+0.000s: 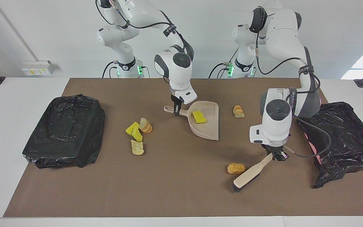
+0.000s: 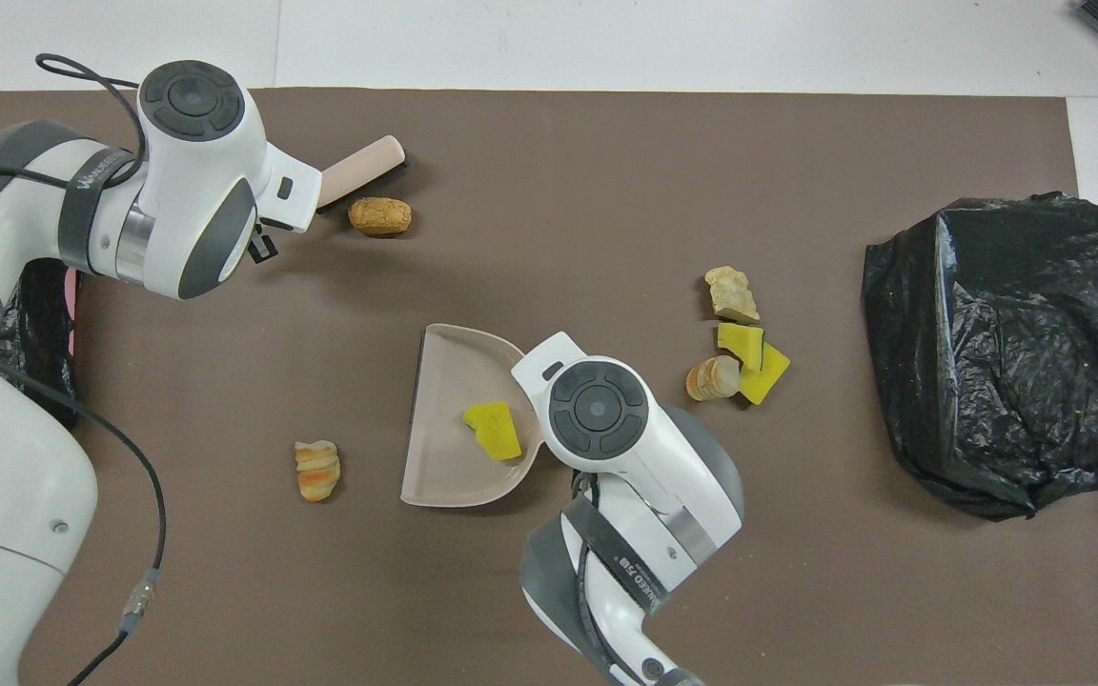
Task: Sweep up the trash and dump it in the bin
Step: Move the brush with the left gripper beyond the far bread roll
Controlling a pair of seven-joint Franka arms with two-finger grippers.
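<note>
Brown mat (image 1: 175, 189): left pincer (image 1: 275, 155) grasps brush (image 1: 251, 172), bristles seemingly beside bread lump (image 1: 236, 168); right pincer (image 1: 177, 109) grasps dustpan (image 1: 208, 126).

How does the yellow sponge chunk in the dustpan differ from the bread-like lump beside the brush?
The yellow sponge chunk lies inside the dustpan; the bread-like lump sits on the brown mat. The chunk is bright yellow and blocky, the lump golden-brown and rounded. The lump lies farther from the robots, by the brush. Both are small scraps.
</note>
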